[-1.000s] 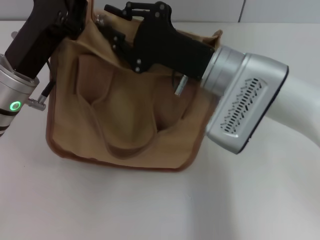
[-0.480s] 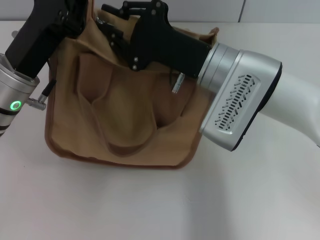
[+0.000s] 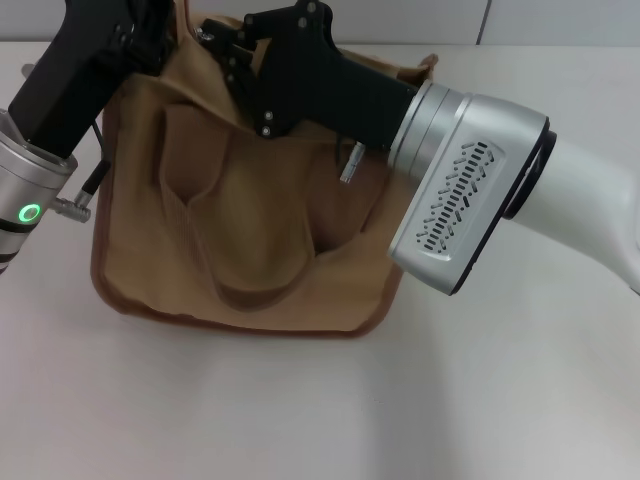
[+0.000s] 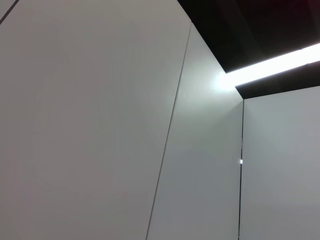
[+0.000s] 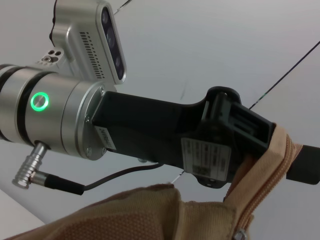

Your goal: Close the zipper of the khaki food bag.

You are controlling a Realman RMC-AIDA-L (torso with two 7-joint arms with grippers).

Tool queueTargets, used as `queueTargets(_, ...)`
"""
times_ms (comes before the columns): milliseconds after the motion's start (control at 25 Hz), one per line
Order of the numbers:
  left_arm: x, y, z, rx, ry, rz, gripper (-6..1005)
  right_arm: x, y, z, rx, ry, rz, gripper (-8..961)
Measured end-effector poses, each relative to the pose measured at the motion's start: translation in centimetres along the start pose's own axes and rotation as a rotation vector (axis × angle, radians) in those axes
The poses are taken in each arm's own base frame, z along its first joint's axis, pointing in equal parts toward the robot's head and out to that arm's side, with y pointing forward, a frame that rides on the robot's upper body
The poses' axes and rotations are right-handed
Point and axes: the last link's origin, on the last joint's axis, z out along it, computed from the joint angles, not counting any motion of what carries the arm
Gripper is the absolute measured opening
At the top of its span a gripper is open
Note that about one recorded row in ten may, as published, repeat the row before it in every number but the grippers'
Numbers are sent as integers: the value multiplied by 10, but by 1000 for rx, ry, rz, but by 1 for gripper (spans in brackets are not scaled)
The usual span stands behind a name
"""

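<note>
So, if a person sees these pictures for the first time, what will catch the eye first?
Most striking is the khaki food bag in the middle of the white table, with both arms reaching over its far top edge. The right tool comes across from the right behind a big silver wrist housing. The left tool sits at the bag's left corner, beside the zipper, its wrist ring glowing green.

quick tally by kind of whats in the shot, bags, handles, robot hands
khaki food bag: 1
fabric handle on the bag: 1
robot hands: 2, the left hand and the right hand, both at the bag's top edge
total: 4
</note>
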Motion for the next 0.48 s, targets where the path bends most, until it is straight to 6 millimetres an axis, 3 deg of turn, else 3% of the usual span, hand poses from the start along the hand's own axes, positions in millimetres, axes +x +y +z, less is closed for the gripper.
queueTargets(400, 0, 0, -3, 9, 1, 12, 25, 1, 3, -6, 9, 9, 10, 5)
queueTargets(480, 4, -7, -18, 94, 14, 53, 25, 2, 4, -9, 15, 15, 13, 5)
